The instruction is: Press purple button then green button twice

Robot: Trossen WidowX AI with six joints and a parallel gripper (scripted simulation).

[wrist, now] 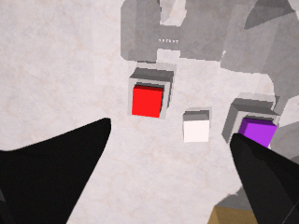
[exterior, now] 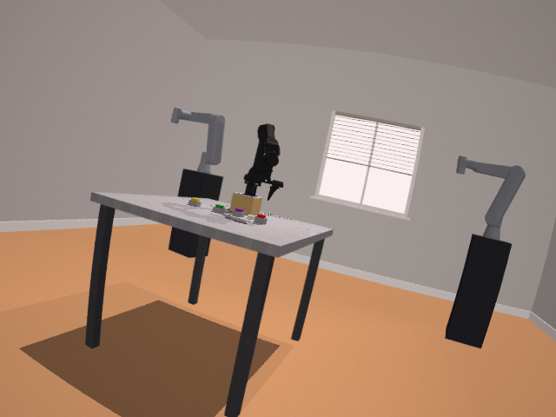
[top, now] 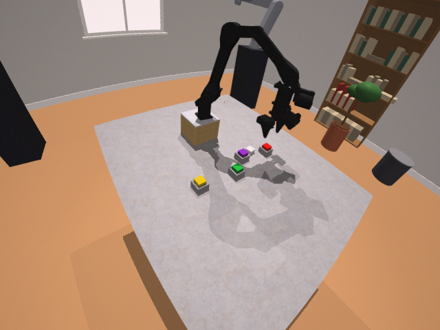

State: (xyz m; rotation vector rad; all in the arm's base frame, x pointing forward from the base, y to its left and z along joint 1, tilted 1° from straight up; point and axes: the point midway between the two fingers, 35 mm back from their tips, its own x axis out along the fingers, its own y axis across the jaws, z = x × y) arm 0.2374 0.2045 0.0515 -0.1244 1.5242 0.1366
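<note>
The purple button [top: 243,152] [exterior: 239,209] [wrist: 262,130] sits on a grey base; in the wrist view one fingertip overlaps its lower left. The green button [top: 237,168] [exterior: 219,206] stands beside it, raised, and is out of the wrist view. My gripper [top: 271,134] [wrist: 169,131] is open and empty, its fingers wide apart. It hangs well above the table, touching no button. In the wrist view the white block and the red button lie ahead of and between its fingertips.
A red button [top: 266,146] [exterior: 261,216] [wrist: 147,101] and a small white block [top: 249,149] [wrist: 196,131] stand near the purple button. A yellow button [top: 200,180] [exterior: 195,199] stands beyond the green one. The arm rises from a wooden box [top: 199,132] [exterior: 246,204] [wrist: 234,216].
</note>
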